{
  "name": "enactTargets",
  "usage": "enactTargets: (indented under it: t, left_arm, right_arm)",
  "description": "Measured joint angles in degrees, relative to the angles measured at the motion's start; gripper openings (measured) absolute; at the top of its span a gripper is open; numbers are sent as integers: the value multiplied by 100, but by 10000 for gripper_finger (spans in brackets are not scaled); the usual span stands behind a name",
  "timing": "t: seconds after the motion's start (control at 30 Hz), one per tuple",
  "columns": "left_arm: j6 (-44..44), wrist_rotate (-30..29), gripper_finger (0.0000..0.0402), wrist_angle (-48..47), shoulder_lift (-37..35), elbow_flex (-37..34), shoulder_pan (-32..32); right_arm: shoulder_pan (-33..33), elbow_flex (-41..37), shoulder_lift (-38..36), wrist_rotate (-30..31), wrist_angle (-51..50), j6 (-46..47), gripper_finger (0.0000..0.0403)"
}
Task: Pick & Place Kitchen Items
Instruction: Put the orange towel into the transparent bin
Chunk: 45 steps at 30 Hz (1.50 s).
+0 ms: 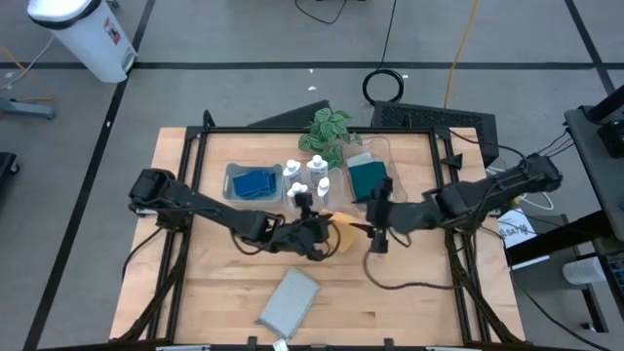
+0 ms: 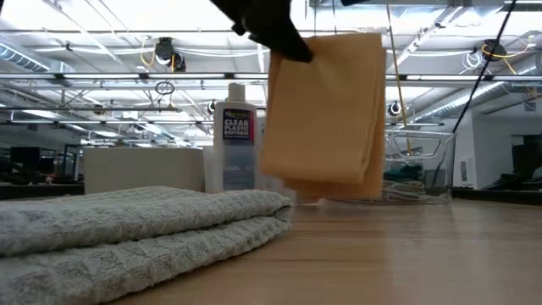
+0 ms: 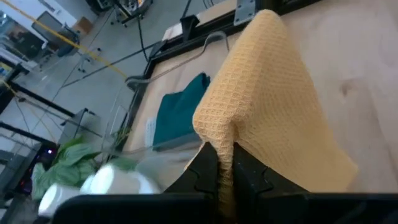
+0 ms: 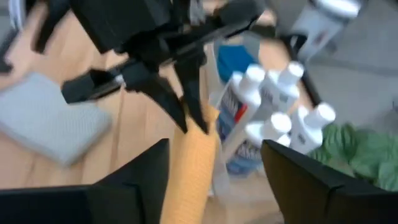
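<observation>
Two arms meet over your wooden tabletop point(image 1: 419, 292): the left end effector point(image 3: 225, 168) clenches the orange cloth point(image 3: 273, 106) above it, the right end effector point(image 4: 214, 168) spread alongside; concrete floor surrounds.

"CLEAR PLASTIC" on the white squeeze bottle point(image 2: 236, 140) label, smaller print illegible.

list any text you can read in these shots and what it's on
"CLEAR PLASTIC RESTORER": label of the white squeeze bottle standing behind the pale grey-blue cloth in the low view.
Smaller print lower on that label: too small to read.
Red and blue labels on the bottles in the right wrist view: too blurred to read.
</observation>
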Motion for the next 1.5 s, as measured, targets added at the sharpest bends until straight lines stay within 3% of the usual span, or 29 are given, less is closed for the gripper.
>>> enactTargets:
  t: [0.13,0.27,0.5,0.73,0.9,1.03,1.27,1.5]
  left_arm:
    - [88,199,15,9,165,240,57]
    - [88,236,15,-15,173,298,59]
    - [63,238,15,-35,171,299,43]
    - [35,450,22,-6,171,299,43]
    - [-31,955,29,29,171,299,43]
    - [-823,948,82,172,169,298,36]
    - [-976,815,222,151,-155,297,-110]
    - [-917,944,301,31,-649,297,-271]
  right_arm:
    - [-228,915,730,-569,-1223,377,270]
    - [-488,1145,1298,-1218,-1608,737,311]
    - [-768,1147,1797,-1513,-1778,796,310]
    - [-850,1150,1851,-1529,-1774,716,231]
    - [-839,1150,1852,-1853,-1831,467,119]
    - [-835,1150,1835,-2233,-1909,361,20]
    - [-731,1143,1553,-1975,-2785,303,7]
    - [-722,1143,731,-1459,-3446,136,4]
